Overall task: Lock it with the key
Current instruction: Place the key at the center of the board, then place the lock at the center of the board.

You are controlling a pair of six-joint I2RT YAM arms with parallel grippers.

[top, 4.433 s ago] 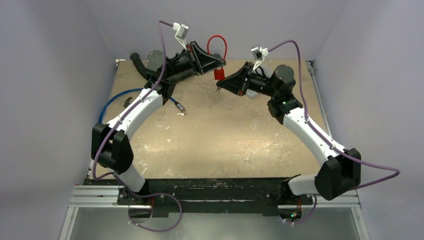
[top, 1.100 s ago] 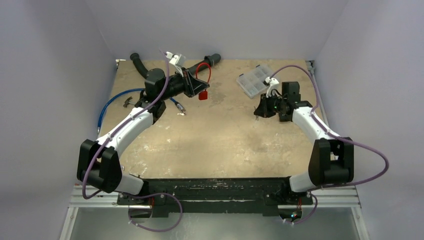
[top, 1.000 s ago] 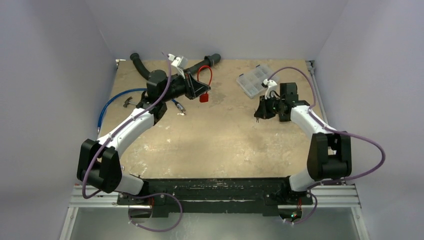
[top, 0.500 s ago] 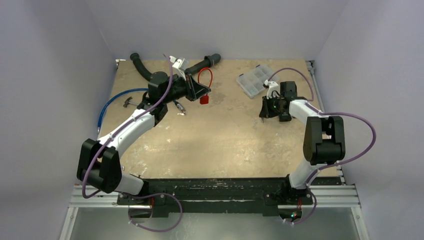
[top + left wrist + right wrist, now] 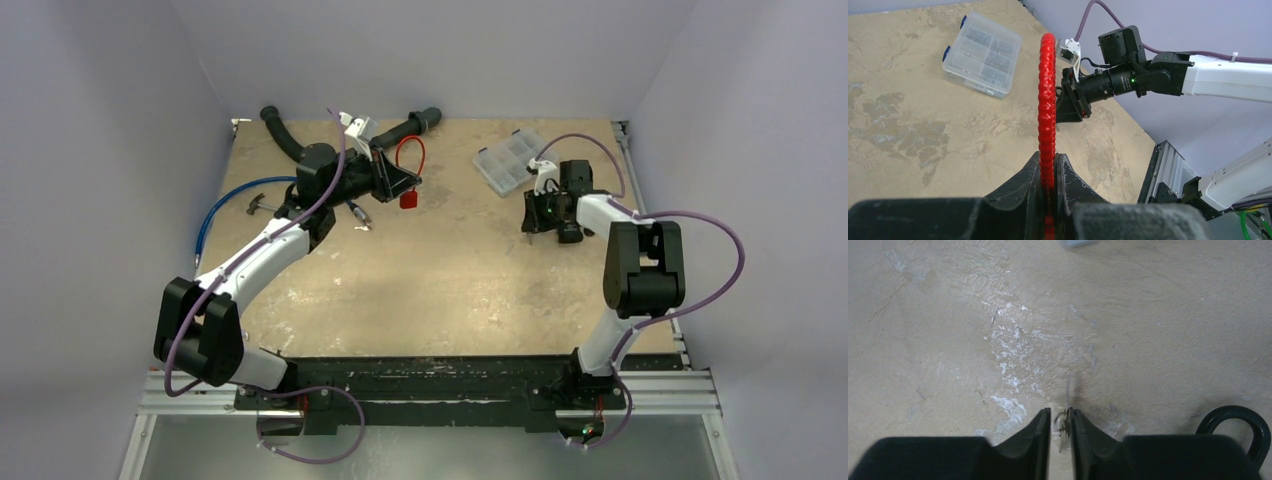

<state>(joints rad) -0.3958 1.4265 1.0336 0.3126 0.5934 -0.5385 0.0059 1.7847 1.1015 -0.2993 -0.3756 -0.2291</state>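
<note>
A thin red cable lock (image 5: 404, 157) hangs from my left gripper (image 5: 396, 176), its small red body (image 5: 408, 199) dangling high over the table at the back left. In the left wrist view the fingers (image 5: 1070, 182) are shut on the red cable (image 5: 1047, 100). My right gripper (image 5: 529, 216) points down at the table on the right, well away from the lock. In the right wrist view a tiny silvery key (image 5: 1064, 429) on a small ring stands edge-on in my right gripper (image 5: 1060, 415), whose jaws are nearly closed on it, its blade blurred.
A clear compartment box (image 5: 510, 157) lies at the back right, just behind the right gripper. A black hose (image 5: 283, 131) runs along the back left. A blue cable (image 5: 214, 211) and a small metal tool (image 5: 257, 205) lie at the left edge. A black loop (image 5: 1234, 427) lies by the right fingers.
Both grippers have come apart from the back centre; the right one carried the key down to the right side. In the last second the right elbow folded inward, and the left barely moved.
</note>
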